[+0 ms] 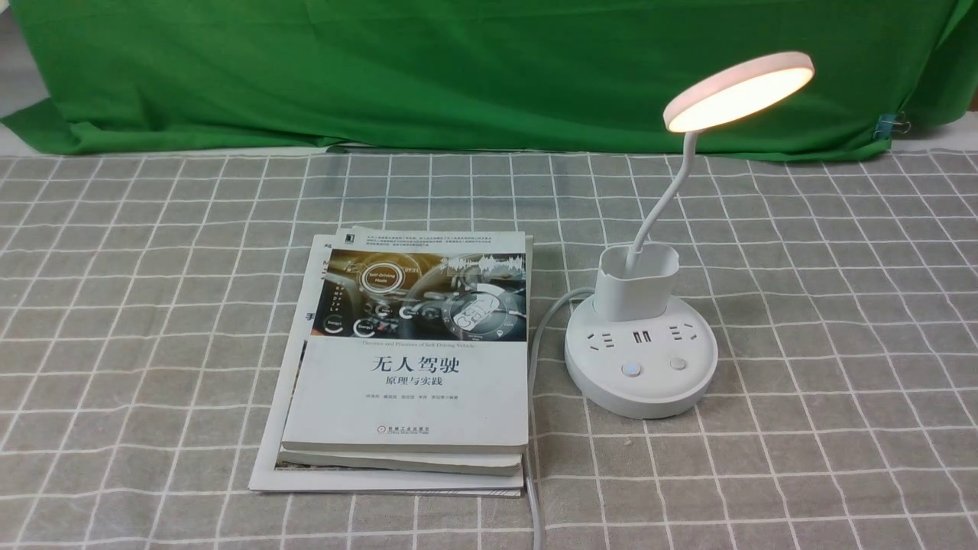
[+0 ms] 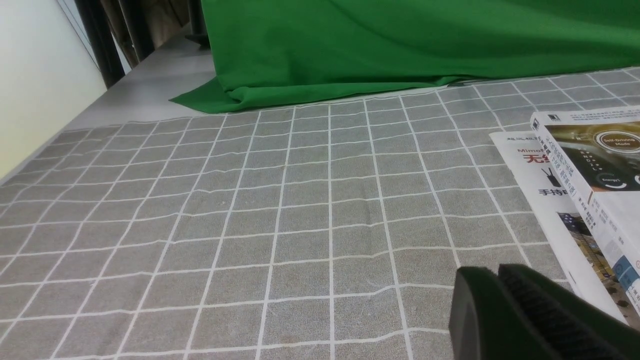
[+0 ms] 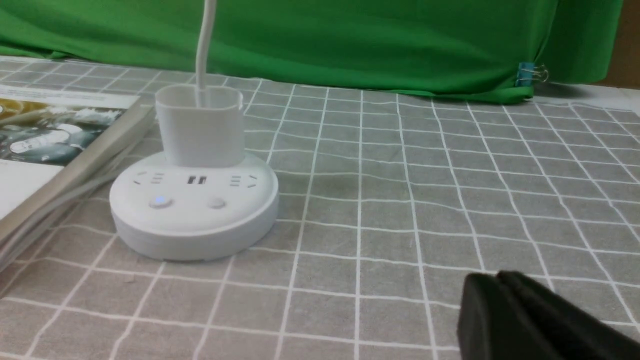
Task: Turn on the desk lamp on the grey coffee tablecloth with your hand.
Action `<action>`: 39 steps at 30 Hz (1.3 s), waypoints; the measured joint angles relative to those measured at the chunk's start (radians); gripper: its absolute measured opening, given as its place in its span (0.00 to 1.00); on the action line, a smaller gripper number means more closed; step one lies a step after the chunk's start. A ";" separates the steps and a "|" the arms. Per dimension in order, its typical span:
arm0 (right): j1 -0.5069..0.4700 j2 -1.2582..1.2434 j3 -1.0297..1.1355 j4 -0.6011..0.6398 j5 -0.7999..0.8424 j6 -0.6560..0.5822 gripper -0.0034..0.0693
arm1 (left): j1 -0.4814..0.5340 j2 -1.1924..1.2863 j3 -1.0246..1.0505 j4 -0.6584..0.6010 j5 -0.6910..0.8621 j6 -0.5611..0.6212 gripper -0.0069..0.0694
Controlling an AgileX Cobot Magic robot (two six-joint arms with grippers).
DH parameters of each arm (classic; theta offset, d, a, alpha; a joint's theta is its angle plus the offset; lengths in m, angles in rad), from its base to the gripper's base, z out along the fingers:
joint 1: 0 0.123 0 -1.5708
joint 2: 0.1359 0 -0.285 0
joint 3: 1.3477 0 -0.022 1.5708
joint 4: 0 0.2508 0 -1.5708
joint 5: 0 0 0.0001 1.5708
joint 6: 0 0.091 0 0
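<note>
Left end effector point(image 2: 495, 272): fingers pressed together, empty, low over the grey tablecloth point(image 2: 280, 220) on the desk, stacked books point(image 2: 590, 165) just beyond it. Right end effector point(image 3: 495, 280): likewise closed and empty; lamp point(image 3: 195, 200) well ahead of it, apart, beside the books, head point(image 1: 737, 92) glowing.

Left matte-black plastic pincer point(image 2: 500, 280): two flat fingers, one with a ribbed inner pad point(image 2: 550, 312). Right matte-black plastic pincer point(image 3: 497, 285): two plain wedge-shaped fingers.

A stack of books point(image 1: 409, 359) lies well before the green backdrop cloth point(image 1: 474, 69), whose corner bears a binder clip point(image 1: 890, 124).
</note>
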 joint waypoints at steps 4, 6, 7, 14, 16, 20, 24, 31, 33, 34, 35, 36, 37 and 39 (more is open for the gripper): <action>0.000 0.000 0.000 0.000 0.001 0.000 0.15 | 0.000 0.000 0.000 0.000 0.000 0.000 0.12; 0.000 0.000 0.000 0.000 0.001 0.000 0.17 | 0.000 0.000 0.000 0.000 0.000 0.000 0.12; 0.000 0.000 0.000 0.000 0.001 0.000 0.17 | 0.000 0.000 0.000 0.000 0.000 0.000 0.12; 0.000 0.000 0.000 0.000 0.001 0.000 0.20 | 0.000 0.000 0.000 0.000 0.000 0.000 0.12; 0.000 0.000 0.000 0.000 0.001 -0.002 0.21 | 0.000 0.000 0.000 0.000 0.000 -0.001 0.12; 0.000 0.000 0.000 0.000 0.001 -0.001 0.22 | 0.000 0.000 0.000 0.000 0.000 0.000 0.12; 0.000 0.000 0.000 0.000 0.001 -0.001 0.24 | 0.000 0.000 0.000 0.000 0.000 0.000 0.12; 0.000 0.000 0.000 0.000 0.000 -0.001 0.25 | 0.000 0.000 0.000 0.000 0.000 0.000 0.12; 0.000 0.000 0.000 0.000 0.000 -0.001 0.26 | 0.000 0.000 0.000 0.000 0.000 0.000 0.12; 0.000 0.000 0.000 0.000 0.001 -0.001 0.26 | 0.000 0.000 0.000 0.000 0.000 0.000 0.12; 0.000 0.000 0.000 0.000 0.001 -0.001 0.26 | 0.000 0.000 0.000 0.000 0.000 0.000 0.12; 0.000 0.000 0.000 0.000 0.001 -0.001 0.26 | 0.000 0.000 0.000 0.000 0.000 0.000 0.12; 0.000 0.000 0.000 0.000 0.001 -0.001 0.27 | 0.000 0.000 0.000 0.000 0.000 0.000 0.12; 0.000 0.000 0.000 0.000 0.001 -0.001 0.27 | 0.000 0.000 0.000 0.000 0.000 0.000 0.12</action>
